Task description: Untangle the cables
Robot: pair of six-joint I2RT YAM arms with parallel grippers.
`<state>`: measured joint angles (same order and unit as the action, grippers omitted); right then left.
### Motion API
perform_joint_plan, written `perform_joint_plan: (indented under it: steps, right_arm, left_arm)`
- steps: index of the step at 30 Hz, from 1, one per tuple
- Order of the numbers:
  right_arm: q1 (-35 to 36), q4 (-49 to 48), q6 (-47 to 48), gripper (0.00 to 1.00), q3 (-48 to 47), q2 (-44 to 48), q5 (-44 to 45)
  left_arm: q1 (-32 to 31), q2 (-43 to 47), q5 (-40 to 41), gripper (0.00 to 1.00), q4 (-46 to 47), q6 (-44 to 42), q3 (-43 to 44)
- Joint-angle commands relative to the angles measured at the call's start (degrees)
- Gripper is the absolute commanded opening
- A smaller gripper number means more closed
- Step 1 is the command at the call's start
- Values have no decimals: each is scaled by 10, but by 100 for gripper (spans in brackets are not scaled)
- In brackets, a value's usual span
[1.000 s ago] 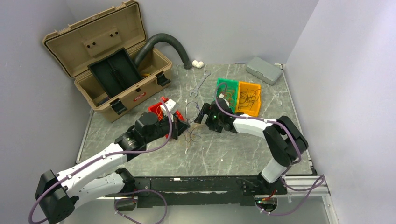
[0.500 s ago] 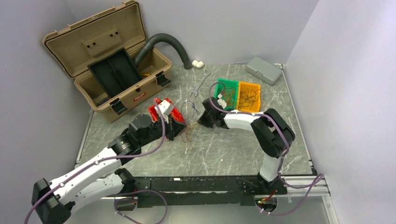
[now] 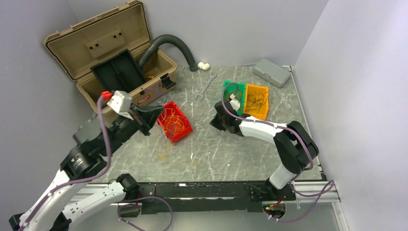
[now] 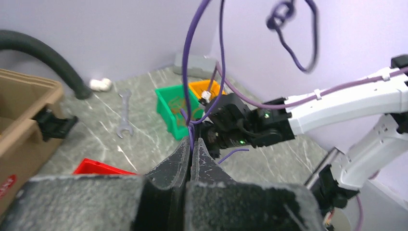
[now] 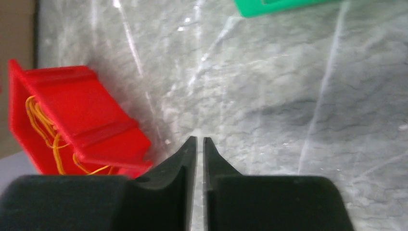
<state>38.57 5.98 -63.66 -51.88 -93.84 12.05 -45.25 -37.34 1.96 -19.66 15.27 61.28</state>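
Note:
My left gripper [image 3: 156,111] is raised above the table's left side, beside the toolbox. In the left wrist view it [image 4: 192,143] is shut on thin purple cables [image 4: 188,77] that rise from its tips toward the frame top. My right gripper [image 3: 215,122] sits low near the table's middle, facing the left one. In the right wrist view it [image 5: 199,139] is shut, with nothing visible between its tips. Orange cables [image 3: 175,122] lie in a red bin [image 3: 185,132]. Black cables [image 3: 257,98] fill an orange bin [image 3: 263,114].
An open tan toolbox [image 3: 110,67] stands at the back left with a dark corrugated hose [image 3: 173,43] behind it. A wrench [image 3: 206,85] lies near the green bin [image 3: 234,85]. A grey case [image 3: 272,72] sits at the back right corner.
My left arm has lifted and pulled back to the left with the purple cables, uncovering the red bin. My right gripper has gone from open to shut.

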Motion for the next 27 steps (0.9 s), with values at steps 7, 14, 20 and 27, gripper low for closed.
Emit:
perform_joint_plan:
  steps: [7,14,20,27]
  right_arm:
    - [5,-237,221,78,82,102,-191]
    - [4,-254,294,81,112,195,-222]
    - [3,-266,341,98,174,328,-186]
    - [4,-255,427,98,215,464,-249]
  left_arm:
    - [-2,26,24,0,-25,2,-37]
    - [-1,-22,-14,0,-15,-5,-35]
    - [-2,-111,-80,0,-32,-8,9]
    - [-3,-207,-143,0,-39,-14,62]
